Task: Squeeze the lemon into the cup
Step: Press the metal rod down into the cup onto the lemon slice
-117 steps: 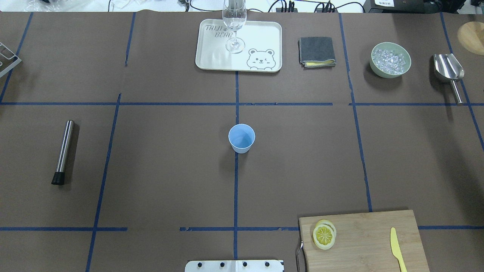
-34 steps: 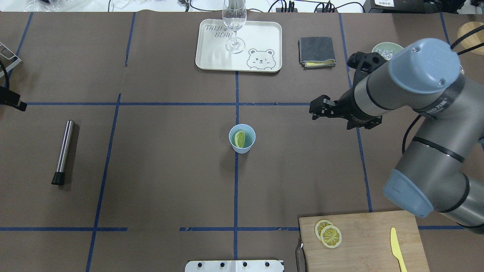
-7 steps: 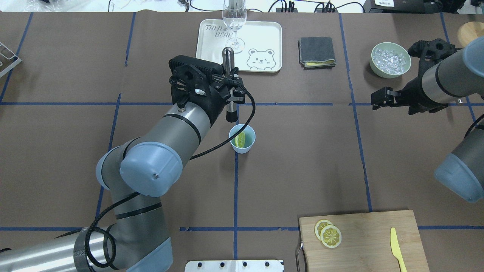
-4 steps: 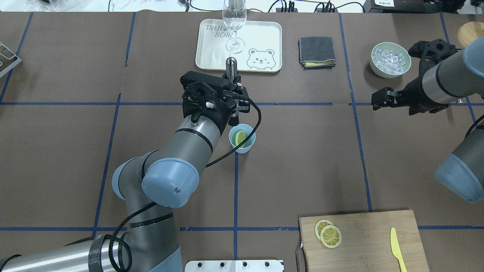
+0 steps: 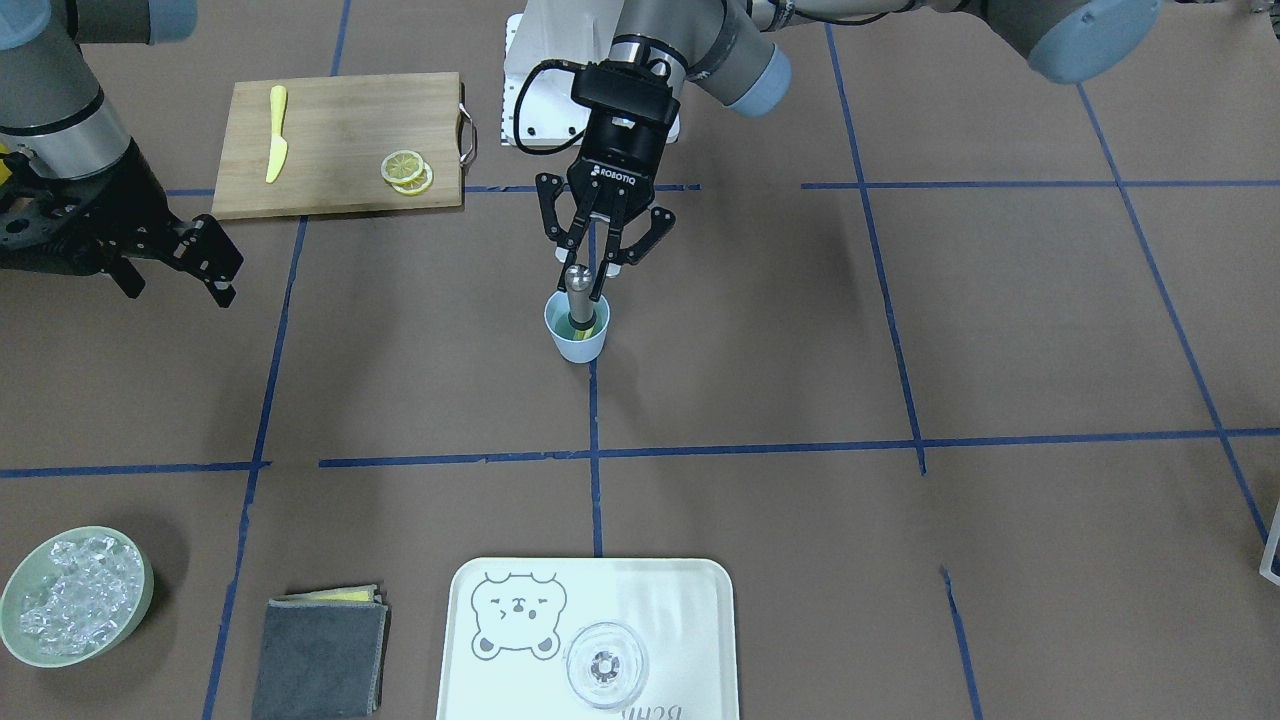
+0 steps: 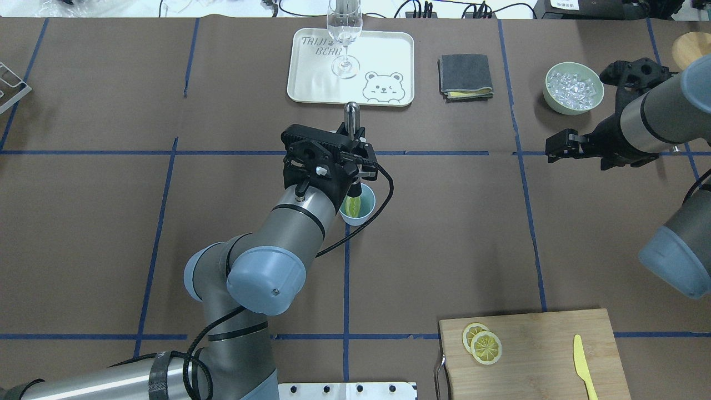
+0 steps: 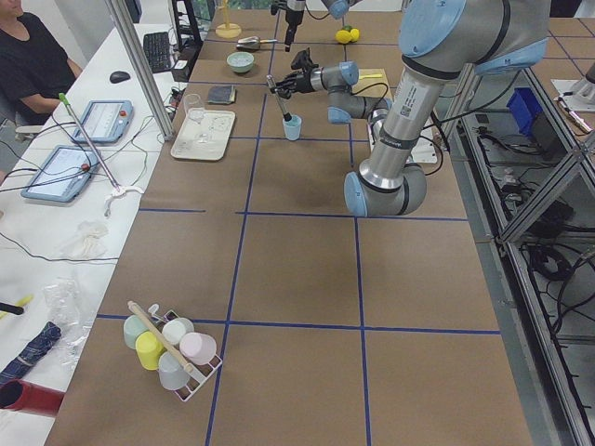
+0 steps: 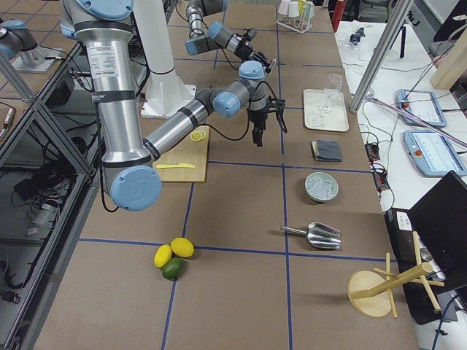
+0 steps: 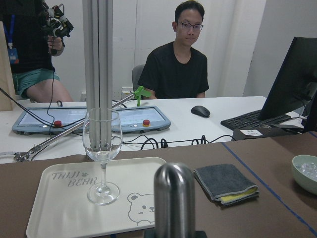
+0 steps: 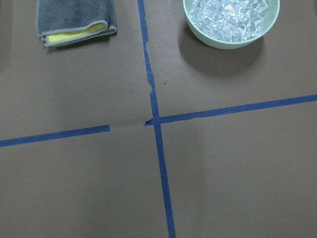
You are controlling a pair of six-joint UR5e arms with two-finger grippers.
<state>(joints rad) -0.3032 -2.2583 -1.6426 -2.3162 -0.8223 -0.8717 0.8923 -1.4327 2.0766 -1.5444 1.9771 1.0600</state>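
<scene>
Left gripper (image 5: 592, 262) is closed on a steel rod (image 5: 578, 283), held upright, with the rod's lower black end just above the cup (image 5: 577, 345). Cup stands at the table's middle, on a blue tape line. Lemon (image 6: 351, 206) is in the cup, slice on edge leaning on the inner wall, rod tip still above it. Right gripper (image 5: 225, 275) hangs over bare table well off to the side, near the bowl of ice (image 6: 574, 111), fingers spread, holding nothing. Two more lemon slices (image 6: 482, 344) overlap on the cutting board (image 6: 544, 344), with a yellow knife (image 6: 582, 364) on it apart from them. Wine glass (image 6: 344, 22) stands on the tray (image 6: 389, 50).
</scene>
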